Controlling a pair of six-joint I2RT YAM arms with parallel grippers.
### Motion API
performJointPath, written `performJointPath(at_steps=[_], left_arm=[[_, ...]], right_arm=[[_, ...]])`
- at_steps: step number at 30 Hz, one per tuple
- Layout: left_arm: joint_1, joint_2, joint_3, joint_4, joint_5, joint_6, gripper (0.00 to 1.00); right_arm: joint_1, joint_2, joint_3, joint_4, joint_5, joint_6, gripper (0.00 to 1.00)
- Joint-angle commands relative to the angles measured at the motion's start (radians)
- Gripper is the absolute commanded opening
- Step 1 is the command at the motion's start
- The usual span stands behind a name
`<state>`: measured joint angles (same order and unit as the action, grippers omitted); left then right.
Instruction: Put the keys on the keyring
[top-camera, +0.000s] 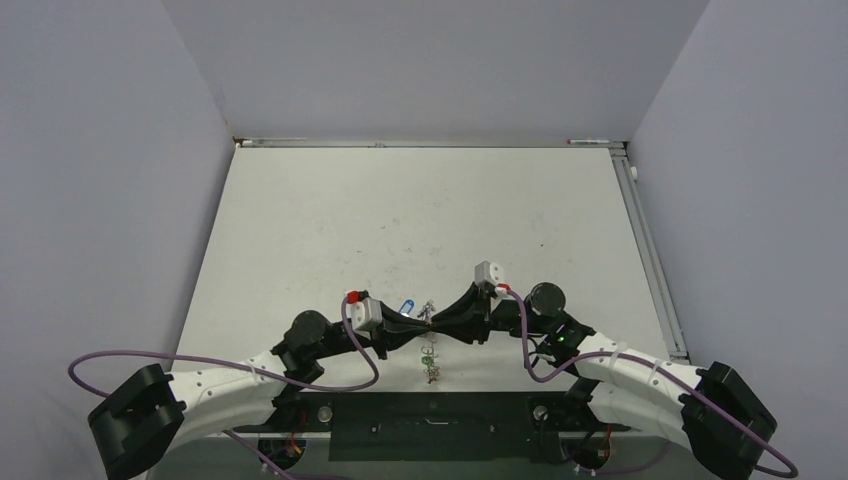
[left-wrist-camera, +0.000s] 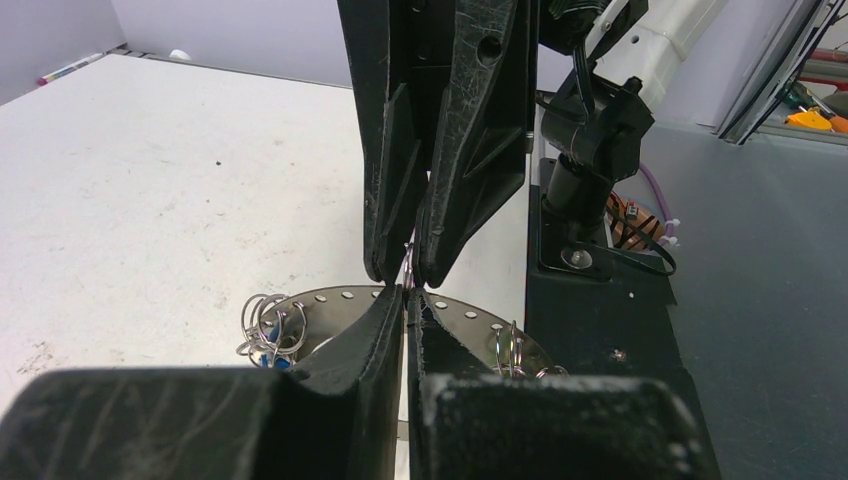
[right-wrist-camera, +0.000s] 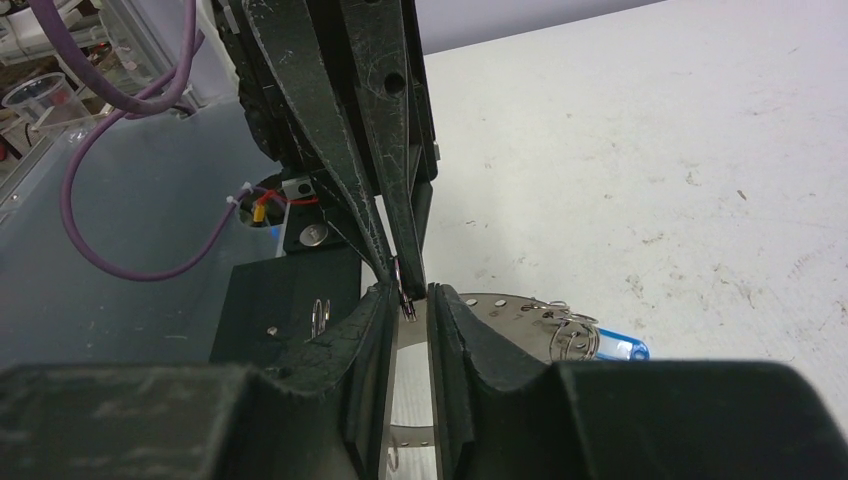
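Note:
The wide grey keyring (left-wrist-camera: 335, 298) with holes in its rim hangs upright under both fingertips; it also shows in the right wrist view (right-wrist-camera: 505, 303). Small split rings and a blue tag (right-wrist-camera: 612, 348) sit at its far rim, and the tag shows from above (top-camera: 406, 306). More keys with a green tag (top-camera: 428, 357) hang at its near rim. My left gripper (left-wrist-camera: 408, 296) is shut on a small silver split ring (right-wrist-camera: 404, 296). My right gripper (right-wrist-camera: 410, 292) meets it tip to tip, its jaws a narrow gap apart around that ring. From above, the two grippers (top-camera: 428, 322) touch over the keyring.
The black base plate (top-camera: 430, 425) lies just in front of the keyring at the near edge. Purple cables (top-camera: 350, 380) loop beside both arms. A marker (top-camera: 590, 142) lies at the far table edge. A metal rail (top-camera: 650, 250) runs along the right side.

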<state>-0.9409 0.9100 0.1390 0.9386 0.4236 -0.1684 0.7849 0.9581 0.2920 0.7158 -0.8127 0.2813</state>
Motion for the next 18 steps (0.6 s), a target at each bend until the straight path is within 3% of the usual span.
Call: performJointPath(at_steps=[1,12,18], left_arm=[[-0.003,0.0,0.015,0.096,0.014,0.008,0.0],[-0.003,-0.007,0.008,0.103,0.01,0.007,0.0],[-0.003,-0.004,0.008,0.107,0.014,0.006,0.0]], right_arm=[[-0.007,0.011,0.042,0.079,-0.037,-0.002,0.18],[-0.007,0.041,0.044,0.093,-0.051,-0.003,0.16],[-0.007,0.06,0.05,0.106,-0.08,0.01,0.05]])
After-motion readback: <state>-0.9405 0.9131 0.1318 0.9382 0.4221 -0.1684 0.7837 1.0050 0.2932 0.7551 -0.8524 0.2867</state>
